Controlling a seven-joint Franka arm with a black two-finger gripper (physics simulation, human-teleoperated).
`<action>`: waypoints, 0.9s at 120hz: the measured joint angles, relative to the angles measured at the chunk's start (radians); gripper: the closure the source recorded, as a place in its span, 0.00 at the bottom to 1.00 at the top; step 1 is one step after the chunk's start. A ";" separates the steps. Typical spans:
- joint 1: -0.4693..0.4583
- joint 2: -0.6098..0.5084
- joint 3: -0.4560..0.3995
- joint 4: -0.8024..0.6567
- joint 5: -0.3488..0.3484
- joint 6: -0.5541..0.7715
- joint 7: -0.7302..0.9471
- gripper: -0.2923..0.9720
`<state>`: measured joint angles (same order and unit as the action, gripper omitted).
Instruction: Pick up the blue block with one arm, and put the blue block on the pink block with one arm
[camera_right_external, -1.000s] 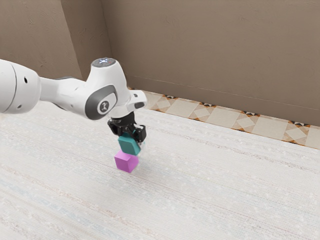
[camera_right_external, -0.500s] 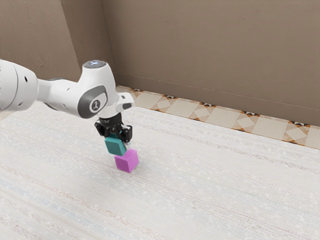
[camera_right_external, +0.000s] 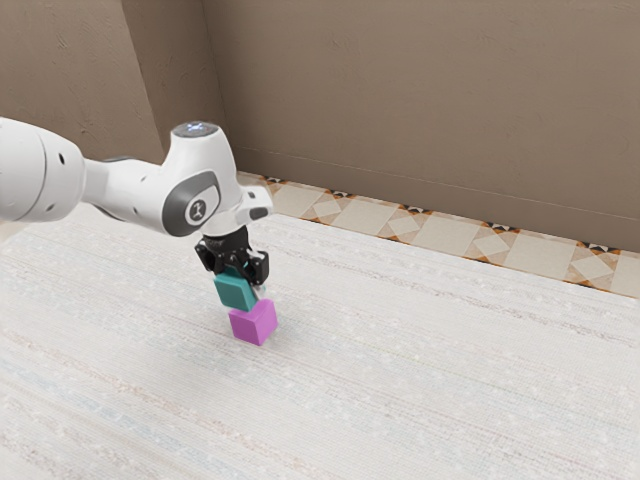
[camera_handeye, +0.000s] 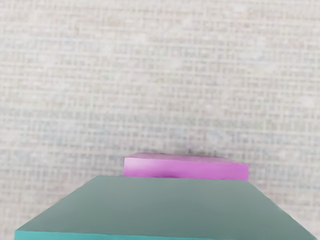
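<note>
Since half a second ago, the tool (camera_right_external: 236, 278) and the blue block (camera_right_external: 234, 292) pinched in it have been shifted slightly toward the exterior view's right. Compared with a full second back they are set further toward the exterior view's left. The pink block (camera_right_external: 253, 322) has been left where it was.

From the exterior view's left the white arm (camera_right_external: 110, 190) is stretched out over the bench (camera_right_external: 420, 380), with its hand turned downward. The tool's black fingers are pressed against the blue block from two sides, so the block (more teal than true blue) is held clear of the bench. It is carried above the pink block and a little toward the exterior view's left of it, not squarely over it. Its lower corner is seen overlapping the pink block's top edge, and whether the two touch cannot be told. The pink block is seated flat on the bench.

In the wrist view the blue block (camera_handeye: 165, 207) is seen just under the hand. A strip of the pink block (camera_handeye: 186, 167) is shown past its far edge, the rest being covered.

Further toward the exterior view's right, a band of patterned floor tiles (camera_right_external: 470, 238) is laid along the foot of a brown wall (camera_right_external: 420, 90).
</note>
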<state>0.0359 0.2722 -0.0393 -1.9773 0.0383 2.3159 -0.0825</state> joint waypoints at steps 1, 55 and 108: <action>0.000 0.000 0.000 0.000 0.000 0.000 0.001 0.51; -0.004 0.017 -0.002 0.013 -0.008 0.006 0.045 0.51; -0.011 0.016 -0.002 0.009 -0.032 0.009 0.054 0.51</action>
<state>0.0247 0.2880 -0.0414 -1.9683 0.0064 2.3248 -0.0285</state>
